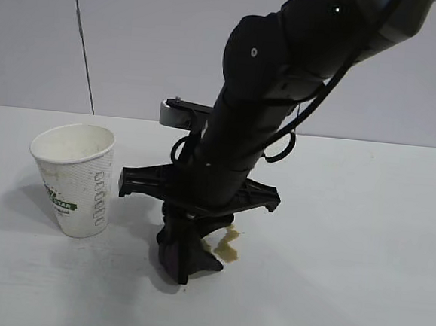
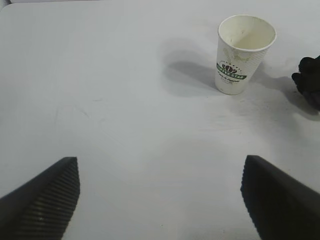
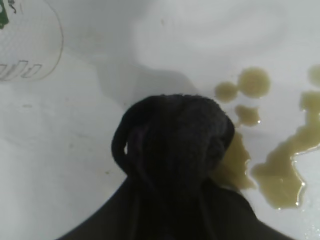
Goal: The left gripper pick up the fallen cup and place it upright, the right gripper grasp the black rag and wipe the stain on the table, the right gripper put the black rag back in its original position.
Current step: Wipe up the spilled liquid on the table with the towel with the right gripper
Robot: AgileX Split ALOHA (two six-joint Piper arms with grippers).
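Cup (image 1: 75, 178): we record it upright on the table (image 1: 360, 280), mouth open upward, logo band facing the camera side, toward the left part of the tabletop as the exterior view shows it, apart from both arms.
Black rag (image 1: 175, 252): we find it bunched between the fingers of the right gripper (image 1: 184, 262), pressed down onto the table just beside the cup's right.
Right gripper: we note it pointing steeply down, jaws clamped on the black rag, the cloth's lower edge touching the surface.
Stain (image 3: 280, 170): we list brown blotches and drops on the table; the rag touches the nearest blotch, the others lie uncovered beside it.
Left gripper (image 2: 160, 200): we see its jaws spread wide, holding nothing, hanging above bare table well short of the cup.
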